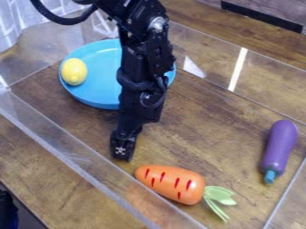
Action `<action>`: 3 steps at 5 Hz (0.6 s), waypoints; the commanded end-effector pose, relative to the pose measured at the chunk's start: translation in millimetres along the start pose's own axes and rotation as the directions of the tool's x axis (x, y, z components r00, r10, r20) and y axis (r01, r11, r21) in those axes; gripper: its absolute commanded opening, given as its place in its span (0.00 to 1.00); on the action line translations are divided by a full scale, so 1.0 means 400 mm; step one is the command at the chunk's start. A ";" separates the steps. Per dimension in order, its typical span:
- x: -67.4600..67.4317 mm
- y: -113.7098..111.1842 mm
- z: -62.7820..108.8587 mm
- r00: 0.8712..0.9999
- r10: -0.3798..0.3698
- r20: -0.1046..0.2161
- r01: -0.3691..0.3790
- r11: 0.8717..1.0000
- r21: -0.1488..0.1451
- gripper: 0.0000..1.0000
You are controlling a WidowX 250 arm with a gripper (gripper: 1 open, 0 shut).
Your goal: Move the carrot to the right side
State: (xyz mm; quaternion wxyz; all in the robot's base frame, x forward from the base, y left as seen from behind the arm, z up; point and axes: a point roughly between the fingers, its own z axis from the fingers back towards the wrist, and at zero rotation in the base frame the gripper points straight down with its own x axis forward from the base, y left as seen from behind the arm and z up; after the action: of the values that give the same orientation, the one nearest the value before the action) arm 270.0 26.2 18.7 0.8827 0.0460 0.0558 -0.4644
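Carrot (174,183) (orange, red-striped, tapered)

A dark wooden table (227,116) carries everything. Lying straight on it: an orange carrot (174,184) near the front edge, a purple eggplant (278,148) at the right, a blue plate (102,82) at the back left.

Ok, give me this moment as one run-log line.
gripper: jaws open, pointing down, holding nothing | carrot: lying free on table, right of gripper | eggplant: far right | lemon: on blue plate

One carrot (176,184), eggplant (278,147), lemon (74,71), plate (102,94)
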 end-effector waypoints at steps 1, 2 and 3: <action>-0.022 0.031 0.011 0.999 0.038 0.008 -0.038 0.999 0.012 1.00; -0.032 0.051 0.012 0.998 0.057 0.011 -0.057 0.998 0.011 1.00; -0.043 0.073 0.010 0.997 0.079 0.016 -0.080 0.997 0.011 1.00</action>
State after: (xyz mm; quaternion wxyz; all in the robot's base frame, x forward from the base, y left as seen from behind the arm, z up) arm 279.2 50.8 20.0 0.8957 0.0430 0.0538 -0.4393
